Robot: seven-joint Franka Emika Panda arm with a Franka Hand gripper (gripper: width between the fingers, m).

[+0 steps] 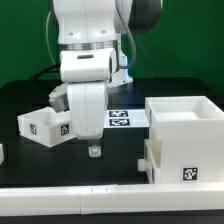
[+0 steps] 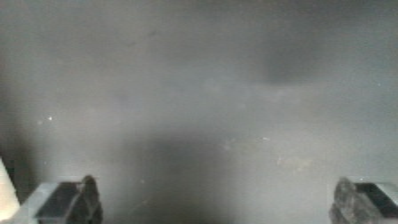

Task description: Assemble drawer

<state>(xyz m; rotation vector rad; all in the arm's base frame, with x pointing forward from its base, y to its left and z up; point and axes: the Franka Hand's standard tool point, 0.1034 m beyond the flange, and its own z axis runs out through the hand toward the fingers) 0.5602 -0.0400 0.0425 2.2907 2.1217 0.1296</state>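
Note:
The large white open-topped drawer housing (image 1: pixel 186 138) stands on the black table at the exterior view's right, with a tag on its front. A small white part (image 1: pixel 149 160) sticks out at its lower left side; I cannot tell what it is. One shallow white tray (image 1: pixel 44 124) with tags lies at the left, partly behind the arm. My gripper (image 1: pixel 94 150) points down just above the bare table between the tray and the housing. In the wrist view my gripper (image 2: pixel 217 202) is open wide, with only dark table between its fingers (image 2: pixel 64 200).
The marker board (image 1: pixel 125 118) lies flat behind the gripper. A white sliver (image 1: pixel 2 152) shows at the exterior view's far left edge. A white table edge (image 1: pixel 110 205) runs along the front. A white edge (image 2: pixel 6 196) shows at the wrist view's border.

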